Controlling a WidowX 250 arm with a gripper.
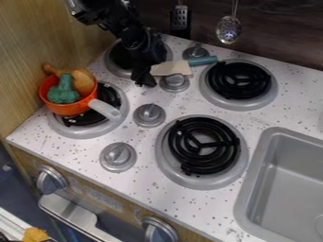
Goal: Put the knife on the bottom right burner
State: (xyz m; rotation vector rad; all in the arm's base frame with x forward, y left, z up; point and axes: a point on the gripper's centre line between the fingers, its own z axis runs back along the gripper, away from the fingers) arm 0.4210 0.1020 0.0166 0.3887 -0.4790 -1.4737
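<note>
Likely light, stiff; best take toy knife (169, 69) by teal handle (202, 61), beside top-right burner (240, 80). Cannot tell whether clenched or released with hand (144, 77).

- The black robot arm (129, 28) is cut off by the top edge.
- The dark two-finger gripper (144, 78) hides the left end of the beige blade on the teal-handled knife (172, 68); whether it grips the blade cannot be told.
- Arm and gripper cover much of the back left burner with its grey rim (114, 67).
- The orange pot with a pale handle (67, 108) hides part of the black-coiled front left burner (82, 133); its wall hides the bottom of the green broccoli-shaped piece (62, 94).
- The top edge cuts the silver slotted spoon's handle (234, 7).
- The grey sink (259, 175) runs past the right and bottom edges.
- A yellow thing (37, 234) at the bottom left is too unclear to identify.
</note>
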